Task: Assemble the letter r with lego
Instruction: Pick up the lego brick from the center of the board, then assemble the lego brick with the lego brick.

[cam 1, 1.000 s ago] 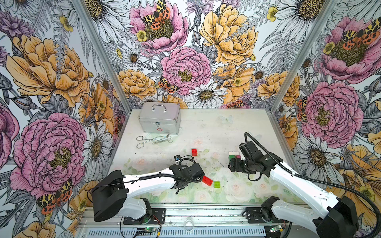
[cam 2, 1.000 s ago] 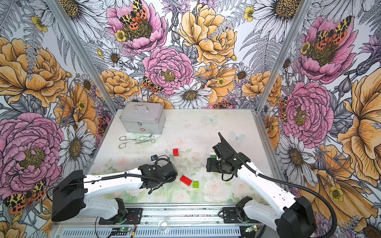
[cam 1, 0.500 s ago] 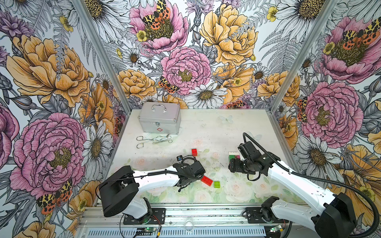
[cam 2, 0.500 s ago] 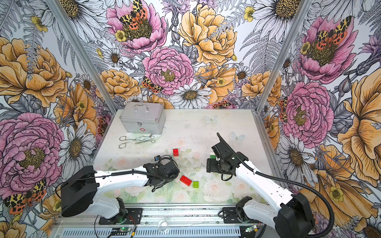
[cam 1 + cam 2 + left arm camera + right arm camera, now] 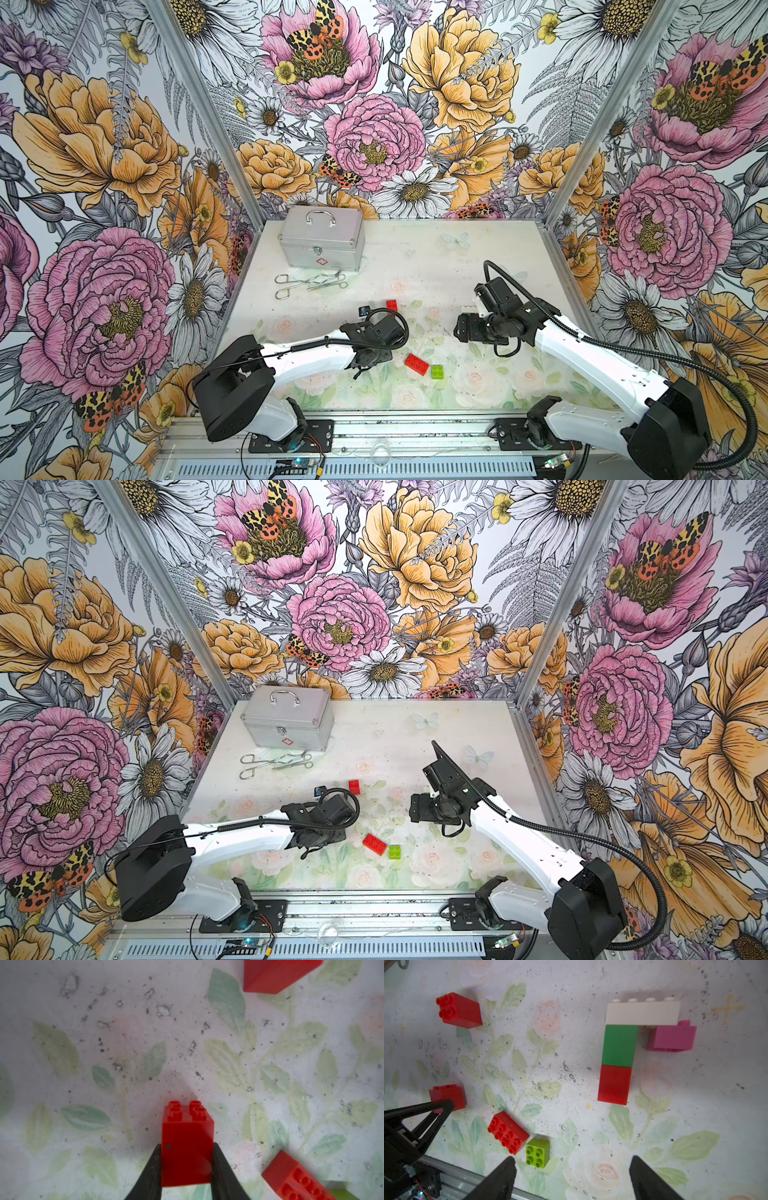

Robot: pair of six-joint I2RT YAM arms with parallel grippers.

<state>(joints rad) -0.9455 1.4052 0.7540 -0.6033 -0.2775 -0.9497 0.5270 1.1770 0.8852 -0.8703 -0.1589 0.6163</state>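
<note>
Just changed: left gripper [image 5: 186, 1145], wide apart a second ago, now clenched on the small red brick [image 5: 187, 1126], one finger pressed to each side face.
Meaning for the task: one more piece secured; lift and carry toward the letter probably next. Not clear whether already raised off the table [image 5: 415, 249].
Held brick, place: left of centre, in the near half of the table, just left of the long red brick [image 5: 416, 364] and the lime brick [image 5: 436, 371]; hidden under the wrist in both top views.
Held brick, pointing: studs seemingly toward the far side, though the steep wrist view makes this hard to read; close to a cube, so barely any long axis, the longest run from base to studs.
Right gripper [image 5: 573, 1158]: released, empty, held above the table near the letter.
Letter so far, place: right of centre, lying flat, mostly covered by the right arm in the top views.
Letter, axis: stem of red block [image 5: 613, 1084] and dark green brick [image 5: 619, 1045] running roughly near to far; white bar [image 5: 642, 1013] across the far end, long axis left to right, studs pointing far; pink brick [image 5: 671, 1038] under the bar's right end, tilted, apparently not seated.
Spare: far red brick [image 5: 391, 305], beyond the left wrist.
</note>
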